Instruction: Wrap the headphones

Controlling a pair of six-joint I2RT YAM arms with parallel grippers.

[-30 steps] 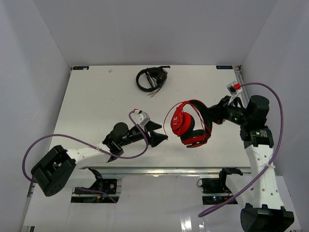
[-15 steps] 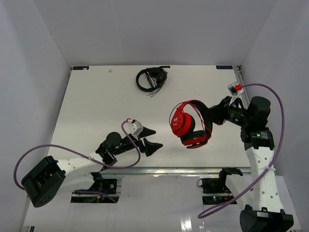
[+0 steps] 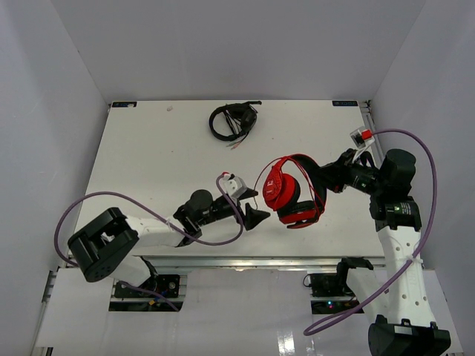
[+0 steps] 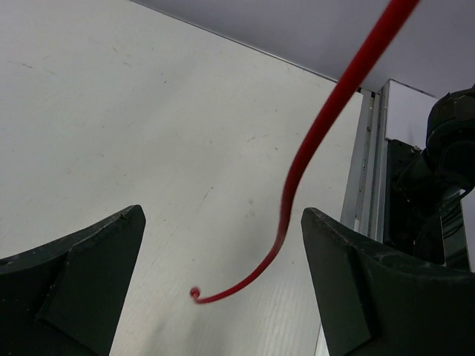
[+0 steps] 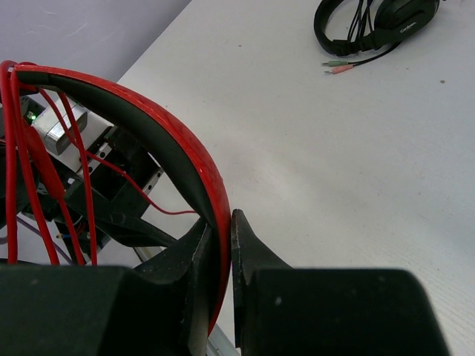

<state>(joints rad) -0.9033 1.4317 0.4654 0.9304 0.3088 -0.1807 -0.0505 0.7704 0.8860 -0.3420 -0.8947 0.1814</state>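
Since half a second ago the left gripper (image 3: 251, 206) has moved slightly closer to the headphones. It now sits just beside the headphones (image 3: 291, 194), on their left side. Its jaws stand wide apart and hold nothing.

The left wrist view shows the loose red cable (image 4: 319, 137) hanging down between the two fingers. Its free end curls well above the table surface, and neither finger touches it.

The right gripper (image 5: 220, 245) has not shifted. It is clamped on the headband (image 5: 148, 141) and appears to hold the headphones raised off the table.

Judged purpose: the right arm presents the set as a fixed spool while the left arm fetches the slack. Several cable strands already cross the headband in the right wrist view, so wrapping appears partly done.

The next move likely calls for closing on the hanging tail. Risk: the thin cable may sway and slip past the jaws.

The black headphones (image 3: 232, 120) lie well apart near the far edge and are not involved.
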